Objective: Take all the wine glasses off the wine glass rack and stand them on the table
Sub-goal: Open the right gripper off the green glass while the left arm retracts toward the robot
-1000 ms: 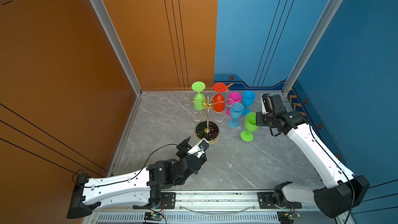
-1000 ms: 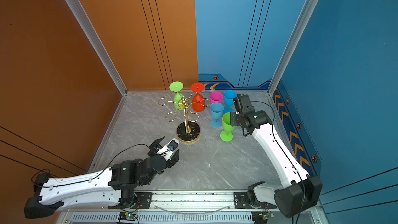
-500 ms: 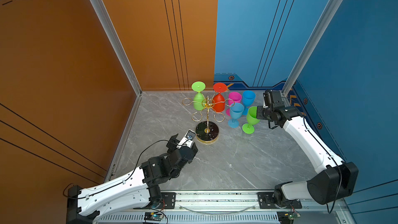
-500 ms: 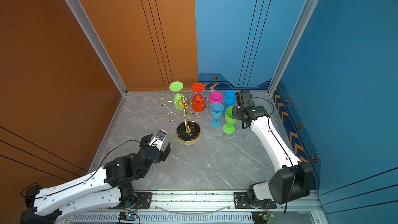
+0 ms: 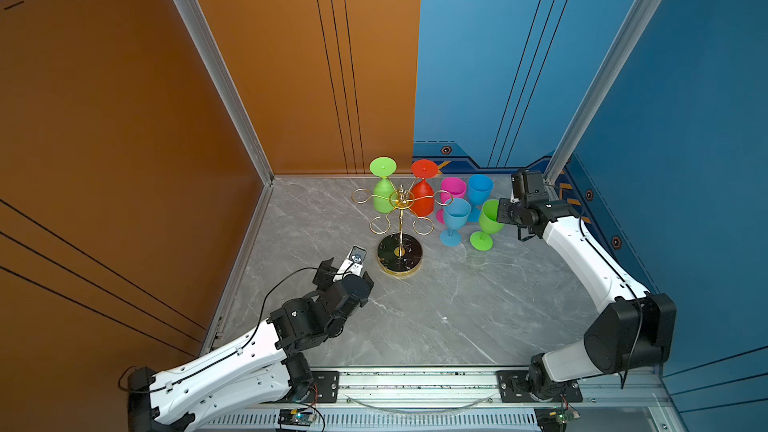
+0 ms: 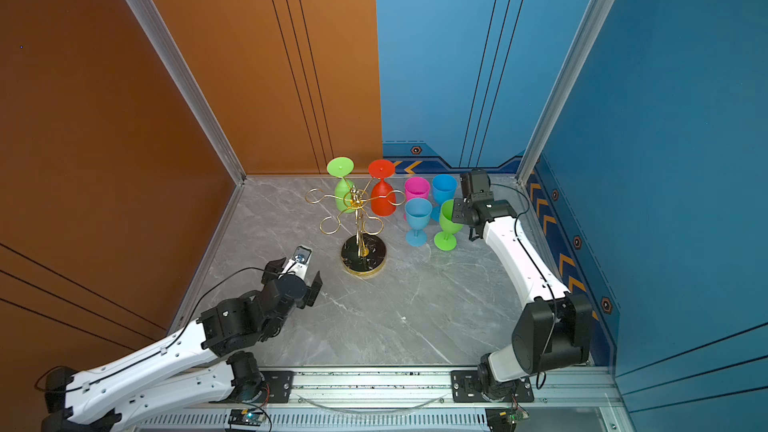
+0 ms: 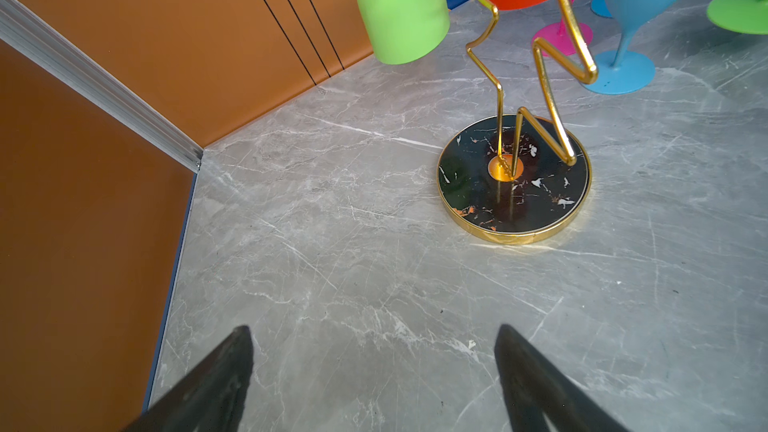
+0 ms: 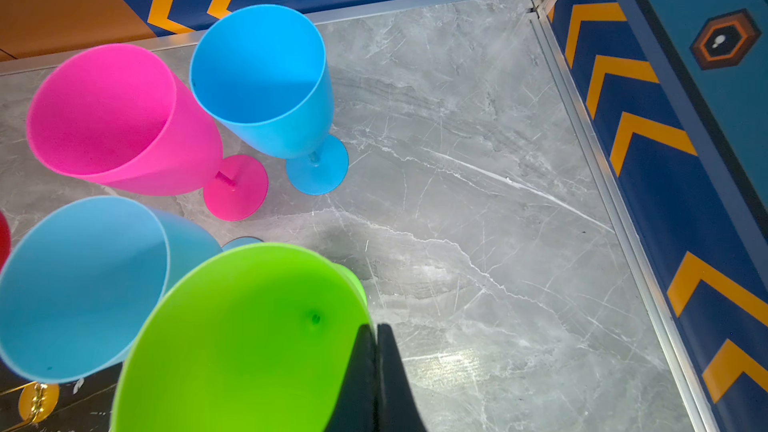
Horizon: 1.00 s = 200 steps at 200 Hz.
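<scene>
While jaws of the right gripper [image 8: 376, 336] pinched the rim of a green glass [image 5: 490, 218], those of the left gripper [image 7: 374, 328] were spread.
The glass leaned right of the rack [image 5: 400, 252], beside a blue glass [image 5: 456, 214].

Bright, even light from overhead fills both top views, leaving only faint, soft shadows on the marble floor [image 5: 457, 305] around the wine glass rack [image 5: 400, 243]. In the left wrist view the rack's pole is distorted into zigzags, glare edges its base, and the hanging green glass [image 7: 401, 6] above it is cut off by the top edge.
</scene>
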### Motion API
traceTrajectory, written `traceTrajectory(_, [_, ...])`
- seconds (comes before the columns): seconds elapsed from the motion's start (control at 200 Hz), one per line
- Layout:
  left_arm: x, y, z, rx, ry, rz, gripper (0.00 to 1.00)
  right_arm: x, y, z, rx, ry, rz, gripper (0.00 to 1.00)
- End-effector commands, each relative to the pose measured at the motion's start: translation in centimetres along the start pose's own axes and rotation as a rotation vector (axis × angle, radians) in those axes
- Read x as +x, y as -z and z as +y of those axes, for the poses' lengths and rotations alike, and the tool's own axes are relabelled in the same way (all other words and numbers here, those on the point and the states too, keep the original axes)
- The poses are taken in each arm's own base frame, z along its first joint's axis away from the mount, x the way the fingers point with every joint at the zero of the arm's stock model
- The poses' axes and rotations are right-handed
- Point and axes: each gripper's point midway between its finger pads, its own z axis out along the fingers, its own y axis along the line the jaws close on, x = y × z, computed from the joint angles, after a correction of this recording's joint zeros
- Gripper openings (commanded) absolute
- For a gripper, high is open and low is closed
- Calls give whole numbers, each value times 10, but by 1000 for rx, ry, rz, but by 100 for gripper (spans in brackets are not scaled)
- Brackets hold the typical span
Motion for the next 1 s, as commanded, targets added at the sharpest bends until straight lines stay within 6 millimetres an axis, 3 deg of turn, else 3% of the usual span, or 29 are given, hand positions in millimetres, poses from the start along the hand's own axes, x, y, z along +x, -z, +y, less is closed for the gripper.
traceTrajectory(0.0, [-6,3,8,0,42,1,91,-18,-4,2,-16,-22,-46,0])
traceTrajectory(0.996, [-3,1,20,-15,71,10,91,-22,-46,12,-11,5,-20,0])
